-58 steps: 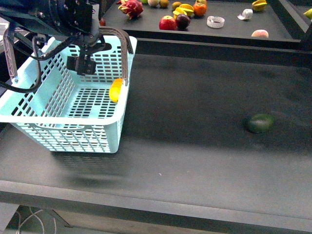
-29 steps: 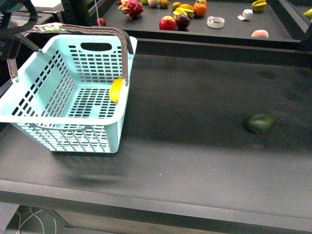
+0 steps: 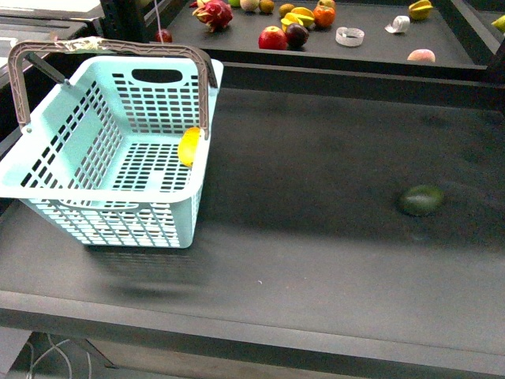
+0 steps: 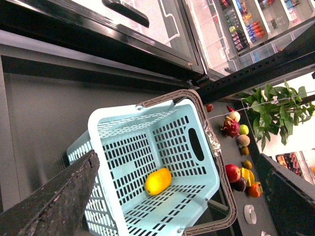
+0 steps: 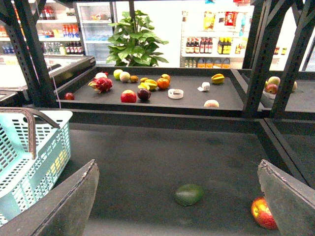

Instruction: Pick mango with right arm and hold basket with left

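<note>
The pale turquoise basket (image 3: 63, 185) stands at the table's left with one grey-brown handle (image 3: 201, 87) raised. The yellow mango (image 3: 188, 146) lies inside it against the right wall. The left wrist view shows the basket (image 4: 103, 123) and mango (image 4: 158, 181) from above, well away from my open, empty left gripper (image 4: 182, 196). My right gripper (image 5: 179, 201) is open and empty, high above the table; part of the basket (image 5: 34, 162) shows in its view. Neither arm shows in the front view.
A dark green fruit (image 3: 420, 199) lies on the black table at the right, also in the right wrist view (image 5: 189, 194). A red apple (image 5: 263, 213) lies near it. A rear shelf (image 3: 371, 43) holds several fruits and a tape roll (image 3: 349, 35).
My left arm, which hung over the basket's far left corner a second ago, has pulled away up and to the left, out of the front view. The basket and mango stay put.
</note>
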